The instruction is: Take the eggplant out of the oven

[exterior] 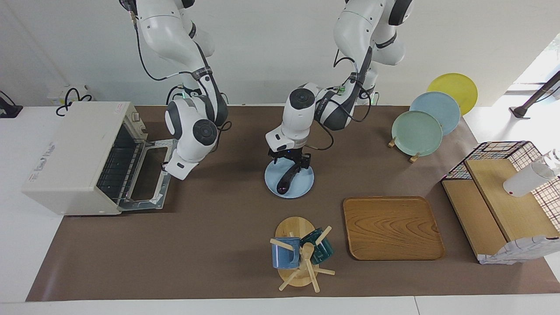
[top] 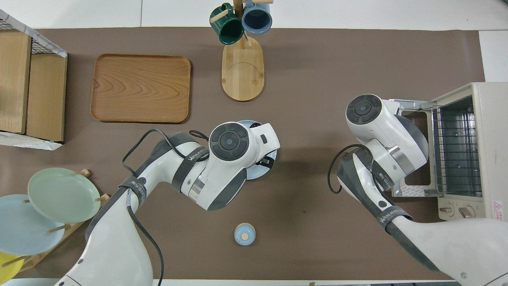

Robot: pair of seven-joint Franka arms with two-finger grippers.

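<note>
Overhead view: "WANJEED" bands on both arms; left gripper [exterior: 294, 162] fingers spread around eggplant [exterior: 287, 179], right gripper [exterior: 165, 165] fingers clenched.

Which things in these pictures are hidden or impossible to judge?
- Eggplant: overhead view, mostly covered by the left arm.
- Left gripper: facing view, contact with the eggplant's stem end unclear.
- Right gripper: both views, hidden by its own wrist at the oven door.
- Blue plate: overhead, mostly covered.
</note>
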